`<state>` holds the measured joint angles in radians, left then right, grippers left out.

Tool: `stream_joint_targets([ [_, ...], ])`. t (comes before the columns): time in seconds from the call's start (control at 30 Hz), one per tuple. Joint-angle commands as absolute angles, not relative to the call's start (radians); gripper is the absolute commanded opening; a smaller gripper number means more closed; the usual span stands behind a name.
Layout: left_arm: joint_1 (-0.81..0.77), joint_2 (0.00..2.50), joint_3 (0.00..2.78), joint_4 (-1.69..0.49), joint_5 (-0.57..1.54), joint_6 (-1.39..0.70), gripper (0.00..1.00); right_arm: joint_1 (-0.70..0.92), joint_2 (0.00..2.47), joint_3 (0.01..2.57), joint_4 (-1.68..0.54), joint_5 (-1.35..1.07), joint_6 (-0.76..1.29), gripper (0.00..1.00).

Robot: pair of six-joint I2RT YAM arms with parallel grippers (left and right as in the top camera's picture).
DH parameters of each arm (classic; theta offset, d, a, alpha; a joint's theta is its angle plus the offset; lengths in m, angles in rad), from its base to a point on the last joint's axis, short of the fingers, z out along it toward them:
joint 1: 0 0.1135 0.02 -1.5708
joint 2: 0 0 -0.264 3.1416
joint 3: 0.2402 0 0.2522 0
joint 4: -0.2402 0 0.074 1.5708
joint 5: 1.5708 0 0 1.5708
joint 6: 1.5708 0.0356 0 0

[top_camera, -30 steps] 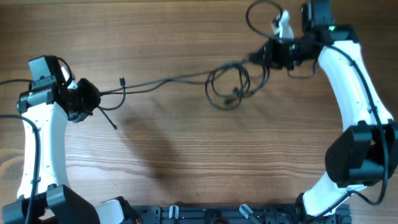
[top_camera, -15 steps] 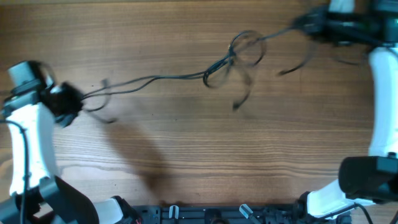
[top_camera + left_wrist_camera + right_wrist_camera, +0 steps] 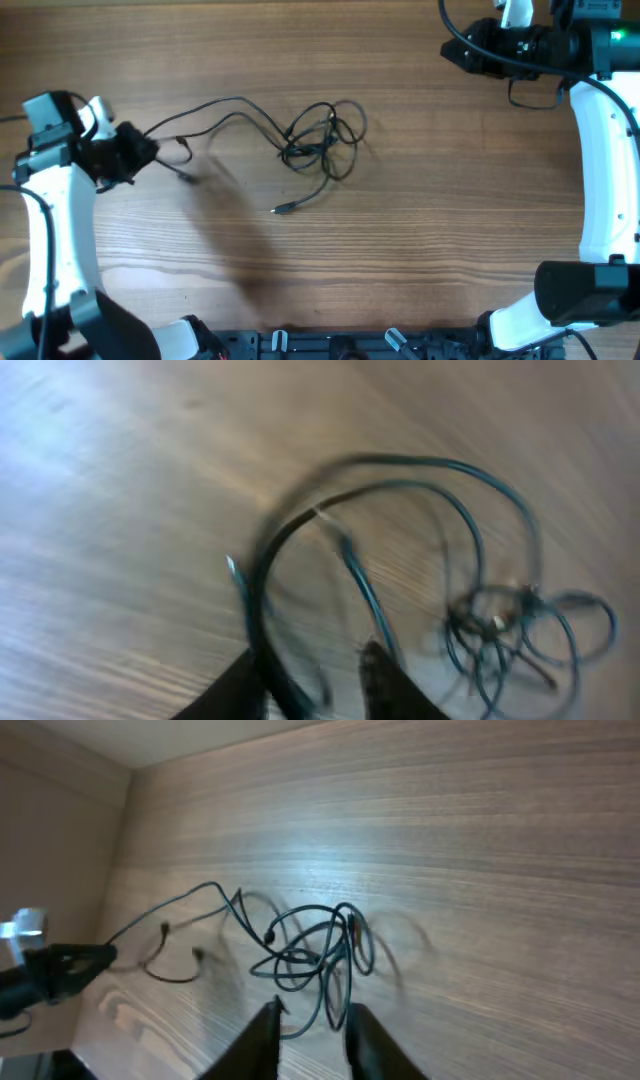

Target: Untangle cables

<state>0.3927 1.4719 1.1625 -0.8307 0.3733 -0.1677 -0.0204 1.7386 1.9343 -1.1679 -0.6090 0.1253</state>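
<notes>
Black fingers of the left gripper point(image 3: 310, 660) stand parted, the gap wider than a cord. One strand of the cables point(image 3: 320, 140) runs down into that gap close to one finger; the view is blurred, so I cannot tell if it touches, but it is not clamped. From those jaws a few thin strands lead right and slightly far across the wooden table point(image 3: 420, 250), arching into the knot, a bunch of small overlapping loops around mid table, a bit left of centre. Long axis of the whole bundle is left-right, starting at the left jaws and ending at the knot. One loose plug end point(image 3: 279, 210) trails from the knot toward the near side and lies free. Right gripper point(image 3: 312, 1012) sits at the far right corner, jaws a little apart, nothing between them; the knot lies well apart from it, to its left and nearer. Judgement: the left arm is much the nearer, with strands right at its jaws; the right arm would have to come left and near to reach the knot's right side before any pull along that axis.
</notes>
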Motion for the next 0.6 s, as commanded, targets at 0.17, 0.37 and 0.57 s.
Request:
stream_joint_targets([
  [0.17,0.241,1.24,1.211,-0.825,0.408,-0.108,0.77,-0.02,1.711,1.927,-1.176,-0.572,0.107,0.42],
  [0.37,0.006,1.296,1.211,-0.827,0.385,0.024,0.75,-0.02,1.711,1.925,-1.191,-0.572,0.107,0.48],
  [0.57,-0.274,1.516,1.211,-0.807,0.289,0.072,0.63,-0.02,1.711,1.922,-1.208,-0.572,0.104,0.49],
])
